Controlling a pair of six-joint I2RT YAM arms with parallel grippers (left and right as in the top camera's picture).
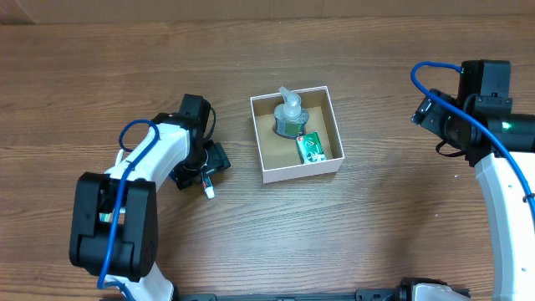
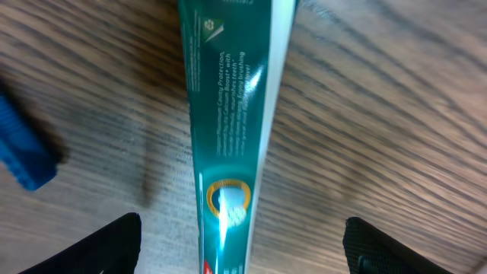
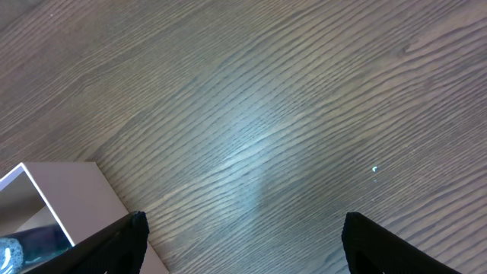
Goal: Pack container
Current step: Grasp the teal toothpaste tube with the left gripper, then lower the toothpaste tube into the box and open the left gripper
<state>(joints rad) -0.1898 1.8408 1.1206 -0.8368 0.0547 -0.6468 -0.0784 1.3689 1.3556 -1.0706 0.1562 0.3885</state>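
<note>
The wooden worktop fills every view. From overhead you see the 2 arms well apart: the left arm bent low at your left, the right arm at the far right edge.

The container sits near the middle of the worktop between them, closer to the left arm, its brown floor open to the overhead camera. That view shows its contents: a clear pump bottle at the back and a green packet in front of it, just beside the bottle.

The right wrist view catches only 1 white corner of the container and a bit of its contents at lower left. The right end effector is spread wide over bare wood, with nothing between its fingers.

The left wrist view gives you what the overhead hides. A teal toothpaste tube lies lengthwise on the wood, running down the middle of the frame. The left end effector is spread wide with 1 finger on each side of the tube, neither touching it. From overhead only a small white end of the tube shows past the wrist. A blurred blue thing lies at the left edge; you cannot tell what it is.
</note>
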